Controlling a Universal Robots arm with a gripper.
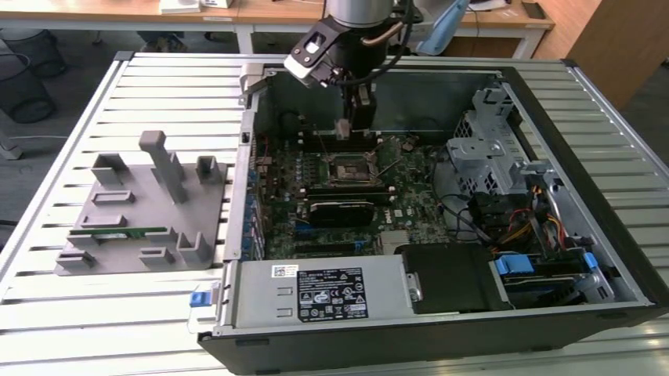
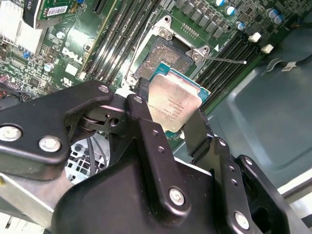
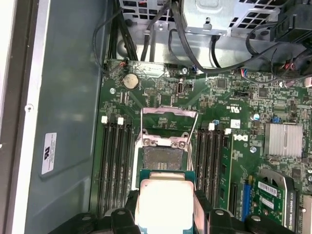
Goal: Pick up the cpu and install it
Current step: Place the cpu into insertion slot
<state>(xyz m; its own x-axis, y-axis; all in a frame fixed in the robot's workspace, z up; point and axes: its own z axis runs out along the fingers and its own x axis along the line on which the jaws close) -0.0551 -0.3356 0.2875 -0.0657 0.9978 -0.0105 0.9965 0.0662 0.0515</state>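
Your gripper (image 2: 168,101) is pinching the cpu (image 2: 173,105) by two opposite edges, with a black finger (image 2: 198,129) pressed to each side and the silvery top facing the camera in both wrist views. The chip sits near the open socket (image 3: 161,157) on the green motherboard (image 3: 234,161) — not seated in it — and the socket's metal frame (image 3: 168,113) is swung back. In the exterior view the arm reaches down into the open computer case (image 1: 418,346), which lies on the slatted table (image 1: 105,329).

Silvery cpu (image 2: 174,101) with green rim; black gripper (image 2: 169,107); green motherboard (image 1: 406,205) with black socket (image 1: 346,171); black computer case (image 1: 418,345); pale grey ribbed table (image 1: 168,86); grey fixture (image 1: 136,211) at the exterior view's left.
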